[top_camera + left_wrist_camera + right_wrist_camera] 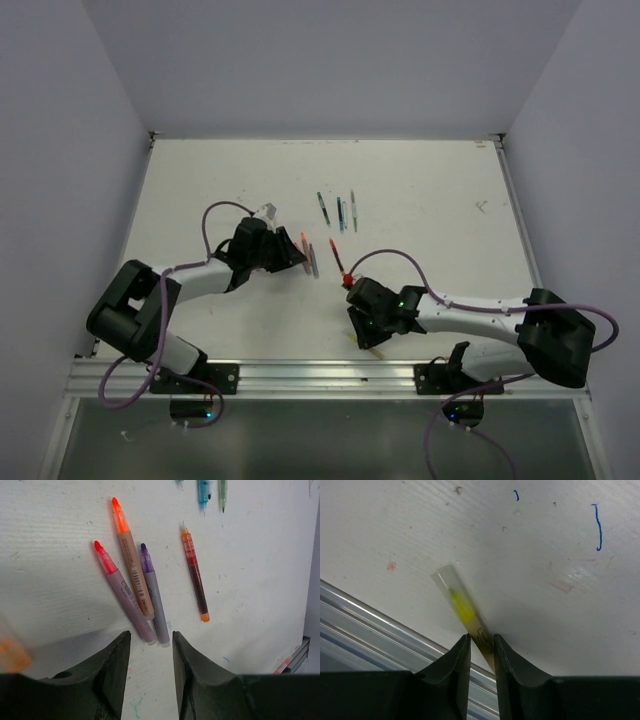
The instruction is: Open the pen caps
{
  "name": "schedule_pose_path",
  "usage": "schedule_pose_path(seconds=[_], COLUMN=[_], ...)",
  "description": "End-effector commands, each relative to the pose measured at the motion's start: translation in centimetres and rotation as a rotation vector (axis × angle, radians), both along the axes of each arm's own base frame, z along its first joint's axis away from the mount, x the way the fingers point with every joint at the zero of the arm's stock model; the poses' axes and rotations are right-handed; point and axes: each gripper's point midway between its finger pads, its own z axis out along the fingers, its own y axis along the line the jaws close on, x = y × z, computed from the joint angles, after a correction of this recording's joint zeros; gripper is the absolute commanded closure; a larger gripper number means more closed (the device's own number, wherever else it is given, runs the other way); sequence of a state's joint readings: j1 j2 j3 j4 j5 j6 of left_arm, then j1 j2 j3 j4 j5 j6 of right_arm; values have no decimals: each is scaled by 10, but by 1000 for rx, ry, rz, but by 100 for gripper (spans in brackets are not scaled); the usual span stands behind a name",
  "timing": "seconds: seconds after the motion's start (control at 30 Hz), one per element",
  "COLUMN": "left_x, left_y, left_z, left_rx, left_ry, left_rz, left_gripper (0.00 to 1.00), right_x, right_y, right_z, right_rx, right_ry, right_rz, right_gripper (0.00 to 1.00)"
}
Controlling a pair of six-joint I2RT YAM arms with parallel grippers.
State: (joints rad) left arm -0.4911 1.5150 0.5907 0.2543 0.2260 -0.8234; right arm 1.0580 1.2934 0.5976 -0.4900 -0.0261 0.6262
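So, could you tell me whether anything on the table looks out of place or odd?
Yes. The yellow pen, clear cap on, is pinched between the right fingers beside the front rail, well apart from the other pens. Blue ink strokes also mark the table nearby.

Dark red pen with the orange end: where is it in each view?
Top external: mid-table, dark red pen just right of the three highlighters.
Left wrist: pen right of centre, beyond the open left pincer.
Right wrist: not in it.
Shared landmark: the three highlighters, in top and left wrist.
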Motion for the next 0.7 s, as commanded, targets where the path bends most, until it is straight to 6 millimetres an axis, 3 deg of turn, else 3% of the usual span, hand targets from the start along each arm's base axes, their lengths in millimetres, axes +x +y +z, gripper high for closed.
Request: schedule_pose_path(seconds=[0.0, 0.17, 0.27, 0.4, 0.67], left_x=[8, 4, 0, -17, -33], left_y=[3, -1, -5, -21, -26], left_z=[21, 38, 48, 60, 65], left_rx=[-10, -34, -72, -168, -258], left_ry=[-73, -106, -142, -168, -160], left_rz=[11, -21, -56, -183, -238], left_gripper=[57, 56, 53, 48, 44], right_x=[-10, 3, 19, 47, 82], right_y=[-17, -8, 5, 42, 84], right_z=[-22, -21, -2, 37, 67], right_rx=[-107, -82, -33, 146, 324], right_ry=[4, -58, -123, -151, -114], right_rz=[-33, -69, -84, -77, 15], right_gripper=[74, 99, 100, 100, 100])
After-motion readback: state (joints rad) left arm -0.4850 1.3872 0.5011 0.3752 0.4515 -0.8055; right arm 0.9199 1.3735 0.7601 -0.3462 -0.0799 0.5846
